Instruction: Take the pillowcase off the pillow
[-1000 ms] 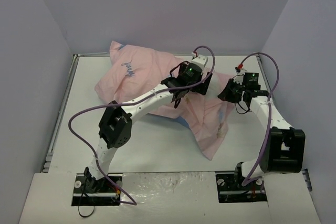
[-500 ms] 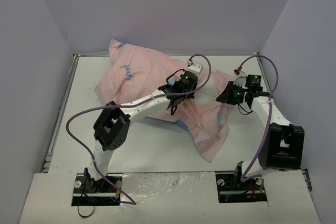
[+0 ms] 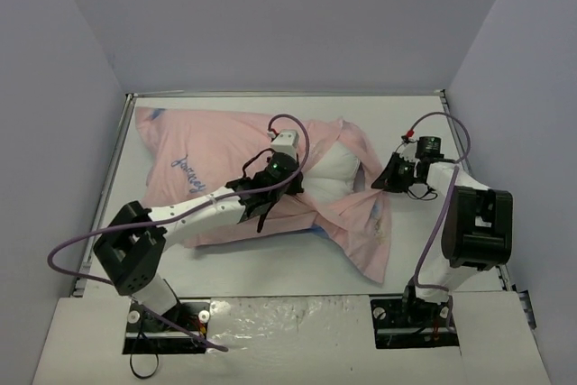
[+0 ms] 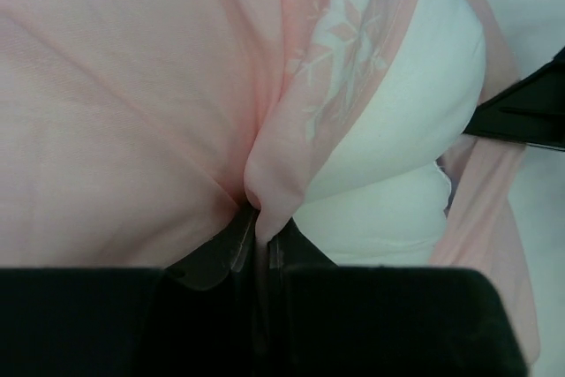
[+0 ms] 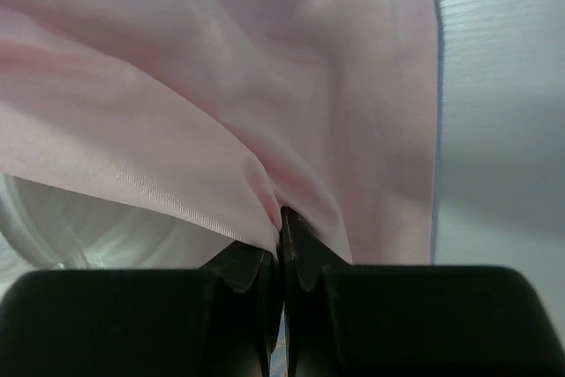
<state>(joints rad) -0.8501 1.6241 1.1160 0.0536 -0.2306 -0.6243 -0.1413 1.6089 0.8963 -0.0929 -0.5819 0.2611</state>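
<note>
The pale pink pillowcase (image 3: 212, 164) lies stretched across the table from the far left to the near right. The white pillow (image 3: 330, 169) bulges out of its open end between the two grippers. My left gripper (image 3: 293, 185) is shut on a fold of the pillowcase (image 4: 177, 103) right beside the bare pillow (image 4: 397, 156); its fingertips (image 4: 238, 240) pinch the pink cloth. My right gripper (image 3: 386, 178) is shut on the pillowcase's (image 5: 221, 77) other edge, with the cloth drawn tight over its fingertips (image 5: 296, 249).
The white table (image 3: 270, 263) is boxed in by lilac walls at the left (image 3: 54, 132), back (image 3: 288, 24) and right (image 3: 523, 87). Purple cables loop off both arms. A loose pink flap (image 3: 370, 241) trails toward the near right.
The left gripper closed on the pillowcase and pulled left and nearer. The cloth now lies flatter and stretched to the left, baring the white pillow. The right gripper kept its hold and moved down.
</note>
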